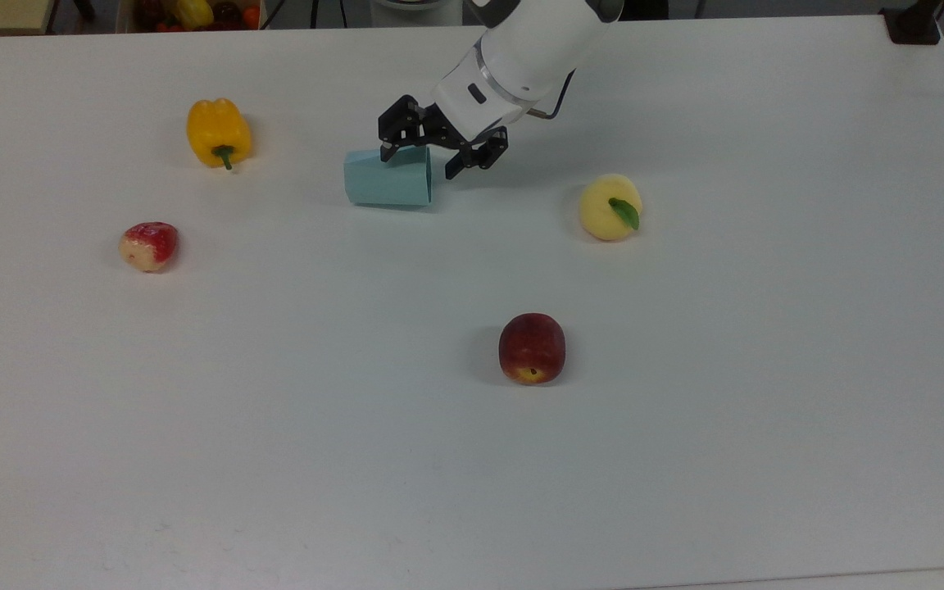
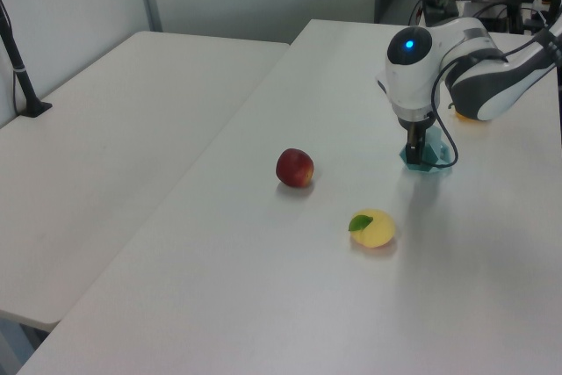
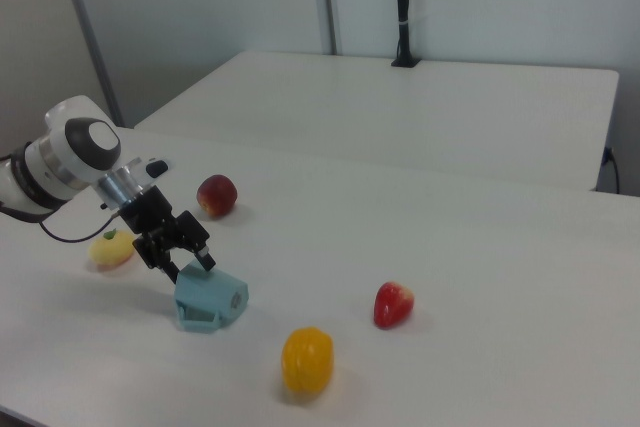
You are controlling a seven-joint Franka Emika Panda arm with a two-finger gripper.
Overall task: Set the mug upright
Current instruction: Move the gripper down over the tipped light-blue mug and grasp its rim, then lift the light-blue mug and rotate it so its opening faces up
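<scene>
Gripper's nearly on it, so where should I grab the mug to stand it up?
Take the mug at its wide rim end, on the top view's right, coming down from above. It lies on its side with the narrower base toward the top view's left, and the open gripper hangs over that rim end.

On the white tabletop [image 2: 263,243] the pale teal mug [image 2: 432,157] lies on its side, its open rim facing the camera; the arm's white wrist stands directly above it and the black claw [image 2: 416,146] reaches down in front of the rim; a red apple [image 2: 295,168] sits to the left view's left, and a yellow fruit [image 2: 373,228] with a green leaf lies nearer the camera; a sliver of orange [image 2: 463,114] shows behind the arm.
</scene>
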